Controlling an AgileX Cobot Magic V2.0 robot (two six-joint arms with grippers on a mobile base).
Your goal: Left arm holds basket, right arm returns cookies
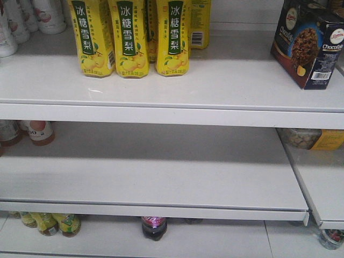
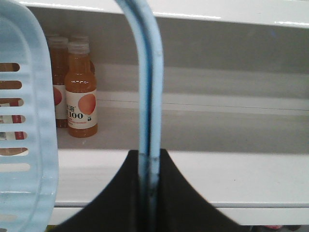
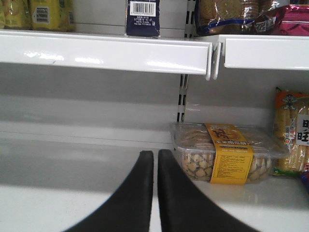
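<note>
A: Since the cookies carton point(image 1: 309, 43) stands upright on the top shelf point(image 1: 161, 88), right of the yellow pear-drink bottles point(image 1: 129, 37), we judge the return done or all but done.

B: Agreed. The right hand point(image 3: 155, 159) has its two black fingers pressed together with nothing between them, at middle-shelf height, near a clear tub of biscuits point(image 3: 227, 154). We read that as empty.

A: And the left hand point(image 2: 147, 166)?

B: Clamped on the light blue basket handle point(image 2: 147, 72), which rises straight up out of the grip. The basket point(image 2: 24, 121) wall with its slots fills the left edge of that view; orange juice bottles point(image 2: 81, 92) sit beyond on a shelf.

A: What is left, then?

B: Little, by our judgement: perhaps drawing the right arm clear.

A: Gaps?

B: The carton is cut off at the frame's right edge. Neither arm shows in the front view. What the basket holds we cannot tell, beyond red-and-white scraps through the slots.
</note>
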